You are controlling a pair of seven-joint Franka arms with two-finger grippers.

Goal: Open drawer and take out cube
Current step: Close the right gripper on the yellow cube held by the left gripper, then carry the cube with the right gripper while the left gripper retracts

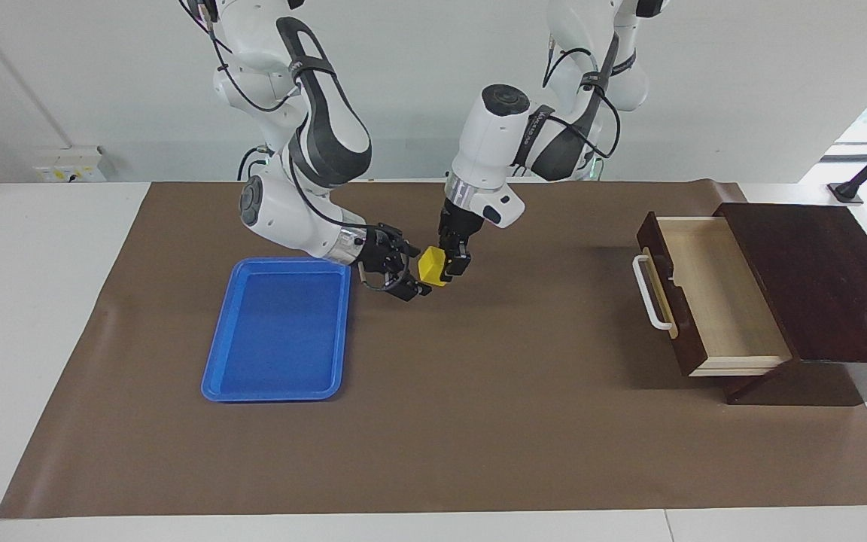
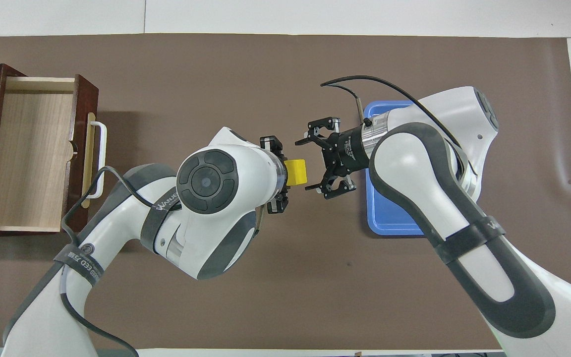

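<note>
The drawer [image 1: 716, 297] of the dark brown box [image 1: 817, 278] at the left arm's end of the table stands pulled open, and its pale interior is bare; it also shows in the overhead view [image 2: 32, 158]. My left gripper [image 1: 451, 263] is shut on the yellow cube [image 1: 431, 266] and holds it in the air over the mat's middle. In the overhead view the cube [image 2: 296, 172] sticks out from the left gripper [image 2: 284, 174]. My right gripper [image 1: 414, 272] is open, its fingertips just at the cube's sides [image 2: 306, 164].
A flat blue tray [image 1: 279, 331] lies on the brown mat toward the right arm's end, partly under the right arm in the overhead view [image 2: 389, 218]. The drawer's white handle [image 1: 648, 293] faces the mat's middle.
</note>
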